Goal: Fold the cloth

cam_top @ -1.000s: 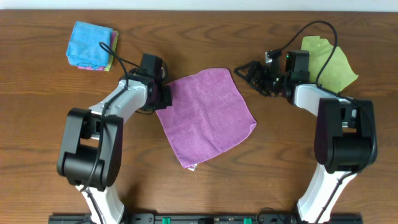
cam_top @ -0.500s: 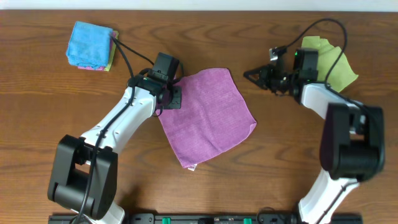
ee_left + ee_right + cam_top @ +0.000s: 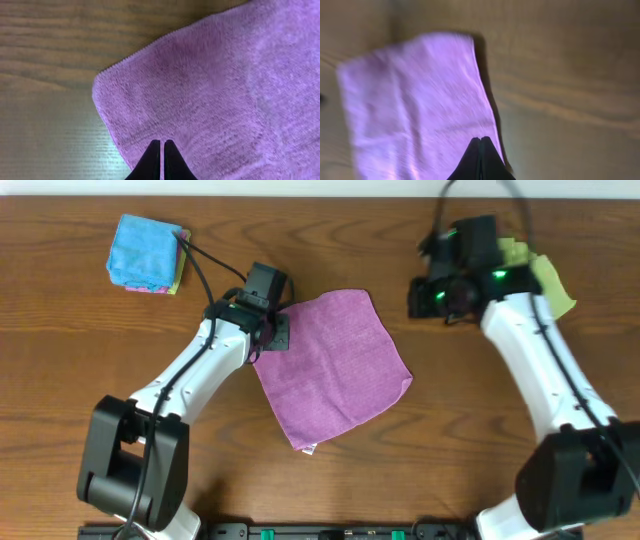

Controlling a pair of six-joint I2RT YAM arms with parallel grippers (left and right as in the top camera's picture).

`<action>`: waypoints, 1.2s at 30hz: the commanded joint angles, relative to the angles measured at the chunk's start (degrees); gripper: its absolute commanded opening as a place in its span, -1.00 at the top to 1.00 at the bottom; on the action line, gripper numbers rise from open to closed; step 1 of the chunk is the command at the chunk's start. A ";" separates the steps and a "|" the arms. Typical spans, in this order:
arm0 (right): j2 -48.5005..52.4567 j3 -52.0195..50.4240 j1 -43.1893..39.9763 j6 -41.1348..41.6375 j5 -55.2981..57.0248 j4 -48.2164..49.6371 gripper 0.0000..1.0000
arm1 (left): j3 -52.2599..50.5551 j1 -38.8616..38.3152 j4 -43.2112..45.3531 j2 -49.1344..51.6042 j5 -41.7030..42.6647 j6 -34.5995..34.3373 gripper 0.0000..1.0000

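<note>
Step in hand: approach, before the first fold. The cloth [image 3: 335, 370] lies flat and unfolded at the middle of the table [image 3: 480, 440], turned so its 4 corners sit at about 10, 1, 4 and 7 o'clock; a small white tag [image 3: 310, 448] shows at the 7 o'clock corner.

Left gripper [image 3: 162, 147]: jaws together, tips over the 10 o'clock corner, no cloth seen pinched between them.
Right gripper [image 3: 481, 142]: jaws together, nothing held, off the cloth toward 2 o'clock.

Judgement: no fold made yet. The next move calls for both grippers to part their jaws, come down on 2 neighbouring corners, pinch and carry that edge across to the opposite one. The right one has further to go.

Views compared:
- Overhead gives the whole layout, plus a blue cloth [image 3: 145, 252] at 10 o'clock and a green cloth [image 3: 555, 280] at 2 o'clock, both well apart from the work.
- Left wrist shows the stitched edge, the rounded corner and the pile close up.
- Right wrist is blurred; it shows the cloth's far edge against bare wood and no more.
</note>
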 commanded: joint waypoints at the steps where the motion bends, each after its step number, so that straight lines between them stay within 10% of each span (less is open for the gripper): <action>1: 0.76 -3.78 2.36 -2.34 7.82 -0.83 0.97 | 0.42 1.77 1.03 3.06 -1.49 0.81 0.88; 36: 0.76 -26.97 11.82 5.18 13.22 7.48 0.97 | 0.42 3.45 3.65 12.02 4.59 0.63 0.88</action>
